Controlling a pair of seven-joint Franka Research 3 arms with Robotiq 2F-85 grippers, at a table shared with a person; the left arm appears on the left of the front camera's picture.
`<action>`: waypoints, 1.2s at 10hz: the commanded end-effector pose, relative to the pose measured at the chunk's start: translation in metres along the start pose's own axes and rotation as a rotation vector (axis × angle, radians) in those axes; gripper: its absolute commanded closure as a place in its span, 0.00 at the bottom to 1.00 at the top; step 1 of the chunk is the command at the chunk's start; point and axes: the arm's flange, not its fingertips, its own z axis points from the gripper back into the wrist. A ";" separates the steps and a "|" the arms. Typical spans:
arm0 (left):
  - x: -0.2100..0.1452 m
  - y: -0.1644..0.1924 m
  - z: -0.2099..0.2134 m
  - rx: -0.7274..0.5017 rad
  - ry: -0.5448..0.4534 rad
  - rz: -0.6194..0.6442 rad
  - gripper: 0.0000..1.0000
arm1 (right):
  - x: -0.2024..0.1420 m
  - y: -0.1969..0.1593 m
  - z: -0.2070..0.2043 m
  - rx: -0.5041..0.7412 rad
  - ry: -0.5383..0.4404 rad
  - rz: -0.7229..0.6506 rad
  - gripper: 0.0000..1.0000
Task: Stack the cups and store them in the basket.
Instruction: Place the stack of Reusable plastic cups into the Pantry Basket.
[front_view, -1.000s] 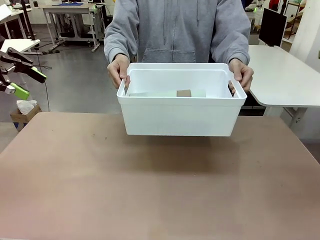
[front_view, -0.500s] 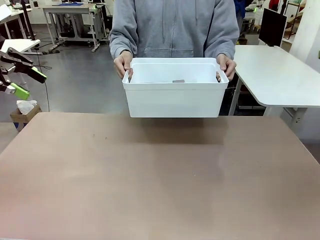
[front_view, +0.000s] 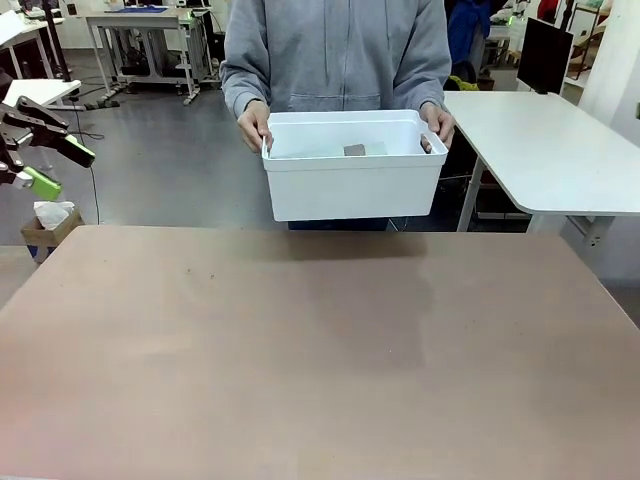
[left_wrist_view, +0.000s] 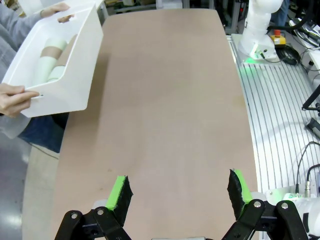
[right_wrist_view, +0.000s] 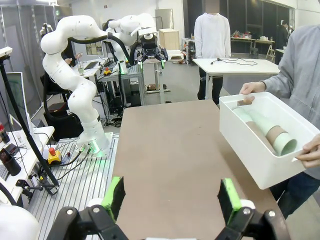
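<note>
A person holds the white basket (front_view: 350, 185) by its ends with both hands (front_view: 255, 125), in the air at the table's far edge. Inside it the cups lie on their sides, nested in rows: a tan-brown one (right_wrist_view: 273, 134) and pale mint ones (right_wrist_view: 283, 144), also seen from the left wrist as cups (left_wrist_view: 50, 60) in the basket (left_wrist_view: 70, 80). From the front, a brown piece and some pale mint of the cups show. My left gripper (front_view: 60, 167) hangs open off the table's left side. Both my left gripper (left_wrist_view: 179, 192) and my right gripper (right_wrist_view: 171, 200) stand open, nothing between the fingers.
The brown table (front_view: 320, 350) lies bare in front of me. A white side table (front_view: 560, 150) stands at the far right, and a small cardboard box (front_view: 45, 225) sits on the floor at the left. The left arm (right_wrist_view: 43, 36) rises beside the table.
The person has drawn the basket back from over the table toward their body and raised it slightly. Neither arm has moved.
</note>
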 end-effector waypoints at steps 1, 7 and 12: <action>0.001 0.000 0.002 -0.005 0.019 0.010 0.00 | 0.003 0.000 0.001 0.003 -0.014 0.000 0.00; 0.001 0.000 0.002 -0.005 0.019 0.010 0.00 | 0.003 0.000 0.001 0.003 -0.014 0.000 0.00; 0.001 0.000 0.002 -0.005 0.019 0.010 0.00 | 0.003 0.000 0.001 0.003 -0.014 0.000 0.00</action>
